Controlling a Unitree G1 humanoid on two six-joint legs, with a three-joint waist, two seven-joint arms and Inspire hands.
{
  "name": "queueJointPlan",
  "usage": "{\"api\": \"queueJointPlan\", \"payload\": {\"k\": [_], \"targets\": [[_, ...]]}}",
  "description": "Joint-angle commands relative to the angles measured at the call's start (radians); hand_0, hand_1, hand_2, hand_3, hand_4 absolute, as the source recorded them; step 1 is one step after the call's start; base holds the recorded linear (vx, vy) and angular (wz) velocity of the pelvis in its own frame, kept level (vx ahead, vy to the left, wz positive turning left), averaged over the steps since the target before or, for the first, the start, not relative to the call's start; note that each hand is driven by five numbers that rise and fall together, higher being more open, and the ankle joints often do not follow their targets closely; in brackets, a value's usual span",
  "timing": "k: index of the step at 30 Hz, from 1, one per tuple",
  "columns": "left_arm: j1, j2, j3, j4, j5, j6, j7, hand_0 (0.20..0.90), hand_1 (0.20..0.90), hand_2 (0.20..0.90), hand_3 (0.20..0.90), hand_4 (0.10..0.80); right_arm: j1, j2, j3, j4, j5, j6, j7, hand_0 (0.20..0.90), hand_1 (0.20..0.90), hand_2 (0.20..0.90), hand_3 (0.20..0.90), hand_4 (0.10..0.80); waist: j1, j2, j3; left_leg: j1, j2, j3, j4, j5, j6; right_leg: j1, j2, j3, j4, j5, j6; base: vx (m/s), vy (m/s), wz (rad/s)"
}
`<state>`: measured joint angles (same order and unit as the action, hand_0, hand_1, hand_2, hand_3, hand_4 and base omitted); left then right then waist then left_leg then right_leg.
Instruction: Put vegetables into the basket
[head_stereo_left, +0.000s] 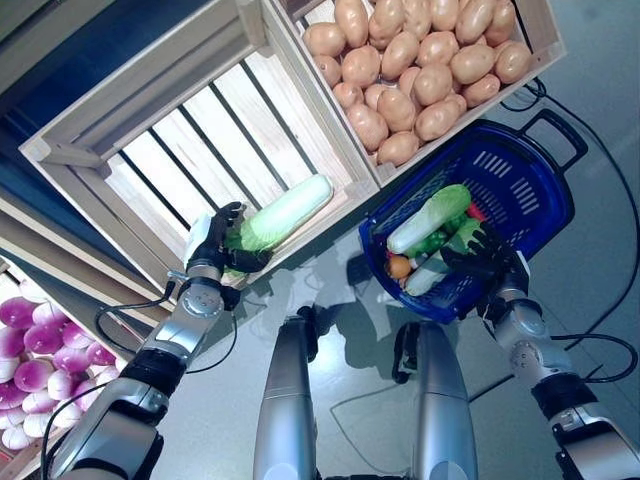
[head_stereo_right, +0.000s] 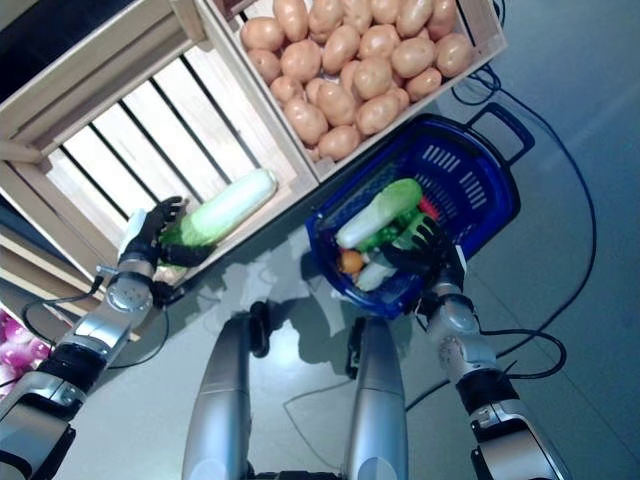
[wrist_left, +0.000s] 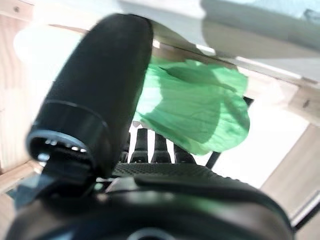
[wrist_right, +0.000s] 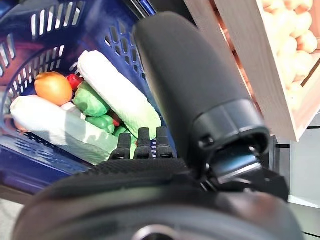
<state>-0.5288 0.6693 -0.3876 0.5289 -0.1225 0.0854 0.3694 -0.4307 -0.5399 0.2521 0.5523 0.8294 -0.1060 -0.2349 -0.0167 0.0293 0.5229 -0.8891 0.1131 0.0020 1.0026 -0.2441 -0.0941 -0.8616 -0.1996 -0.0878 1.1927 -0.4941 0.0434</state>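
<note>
A long pale-green napa cabbage (head_stereo_left: 285, 210) lies across the front edge of an empty slatted wooden crate (head_stereo_left: 200, 150). My left hand (head_stereo_left: 210, 245) is open around its leafy end; the left wrist view shows the green leaf (wrist_left: 200, 110) between thumb and fingers. To the right stands a blue plastic basket (head_stereo_left: 530, 215) holding another napa cabbage (head_stereo_left: 430, 217), green peppers (head_stereo_left: 430, 243), an orange round vegetable (head_stereo_left: 399, 266) and a second pale leafy vegetable (wrist_right: 55, 130). My right hand (head_stereo_left: 490, 262) sits at the basket's near rim, fingers hooked over it into the basket.
A wooden crate of potatoes (head_stereo_left: 420, 70) stands behind the basket, touching the empty crate. Purple-and-white turnips (head_stereo_left: 30, 350) fill a bin at the far left. The basket's black handle (head_stereo_left: 555, 130) lies on its far side. Grey floor spreads to the right.
</note>
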Motion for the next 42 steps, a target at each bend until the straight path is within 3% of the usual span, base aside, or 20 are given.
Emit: {"api": "queueJointPlan", "payload": {"k": [1, 7, 17, 27, 35, 42], "targets": [[-0.085, 0.026, 0.010, 0.021, 0.102, -0.006, 0.172, 0.900, 0.900, 0.900, 0.900, 0.800, -0.045, -0.039, -0.014, -0.092, -0.042, -0.073, 0.005, 0.900, 0.900, 0.900, 0.900, 0.800, -0.001, -0.020, -0.003, 0.071, 0.001, 0.065, 0.031, -0.120, 0.075, 0.028, -0.004, 0.014, -0.107, 0.126, -0.017, 0.000, 0.000, 0.00], [-0.101, -0.007, 0.010, 0.094, 0.146, 0.015, 0.316, 0.900, 0.900, 0.900, 0.900, 0.800, -0.048, -0.026, -0.013, -0.108, -0.054, -0.089, 0.004, 0.900, 0.900, 0.900, 0.900, 0.800, -0.006, -0.029, -0.003, 0.055, -0.002, 0.057, 0.047, -0.122, 0.071, 0.015, -0.003, 0.012, -0.096, 0.123, -0.016, 0.000, 0.000, 0.00], [-0.134, -0.042, -0.003, 0.170, 0.250, 0.046, 0.420, 0.900, 0.900, 0.900, 0.900, 0.800, -0.055, 0.001, -0.011, -0.116, -0.070, -0.087, -0.006, 0.900, 0.900, 0.900, 0.900, 0.800, -0.013, -0.037, -0.003, 0.031, -0.002, 0.049, 0.076, -0.129, 0.065, -0.006, -0.005, 0.016, -0.073, 0.118, -0.013, 0.000, 0.000, 0.00], [-0.205, -0.019, -0.099, 0.221, 0.481, 0.072, 0.405, 0.900, 0.900, 0.900, 0.900, 0.800, -0.066, 0.000, -0.006, -0.130, -0.070, -0.090, 0.000, 0.900, 0.900, 0.900, 0.900, 0.800, -0.026, -0.042, -0.003, 0.001, 0.005, 0.050, 0.095, -0.128, 0.059, -0.038, -0.005, 0.020, -0.049, 0.118, -0.006, 0.000, 0.000, 0.00], [-0.231, 0.000, -0.156, 0.233, 0.575, 0.067, 0.382, 0.900, 0.900, 0.900, 0.900, 0.800, -0.059, 0.012, -0.002, -0.142, -0.083, -0.100, -0.005, 0.900, 0.900, 0.900, 0.900, 0.800, -0.034, -0.039, -0.003, -0.004, 0.011, 0.053, 0.083, -0.124, 0.062, -0.041, -0.005, 0.026, -0.065, 0.127, -0.003, 0.000, 0.000, 0.00], [-0.241, 0.011, -0.180, 0.247, 0.544, 0.087, 0.375, 0.900, 0.900, 0.900, 0.900, 0.800, -0.061, 0.006, -0.008, -0.154, -0.092, -0.089, -0.004, 0.900, 0.900, 0.900, 0.900, 0.800, -0.041, -0.037, -0.003, -0.013, 0.014, 0.054, 0.088, -0.126, 0.061, -0.050, -0.006, 0.032, -0.066, 0.134, 0.001, 0.001, 0.020, -0.01]]}}
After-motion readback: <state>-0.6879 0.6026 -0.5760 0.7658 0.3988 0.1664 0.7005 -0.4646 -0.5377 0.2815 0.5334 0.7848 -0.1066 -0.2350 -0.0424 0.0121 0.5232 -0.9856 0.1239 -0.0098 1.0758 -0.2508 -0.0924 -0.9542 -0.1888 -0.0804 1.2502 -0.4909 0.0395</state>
